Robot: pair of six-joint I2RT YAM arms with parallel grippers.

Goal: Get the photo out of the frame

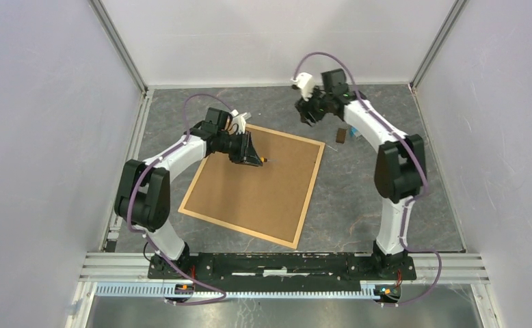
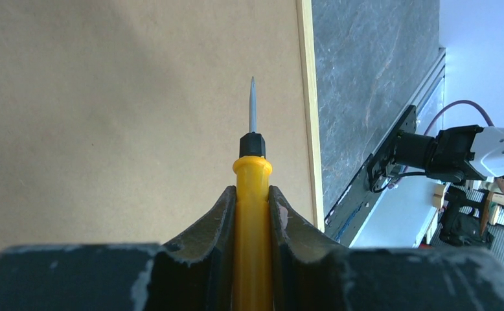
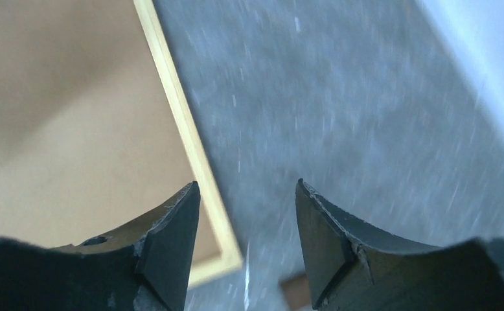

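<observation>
Nearby, one large rectangular frame with a narrow light-wood rim (image 1: 263, 205) lies back-up on the grey table (image 1: 366, 205), brown fibreboard showing, its long axis running from near-left to far-right. The photo is out of sight, presumably beneath that board. Over the frame's far-left part the left gripper (image 1: 255, 158) clamps one yellow-handled screwdriver (image 2: 252, 175), thin tip pointing across the board, so this arm is nearer. Farther off, the right gripper (image 1: 309, 113) hovers with fingers wide and empty just past the frame's far-right corner, near one small brown block (image 1: 342, 134).
</observation>
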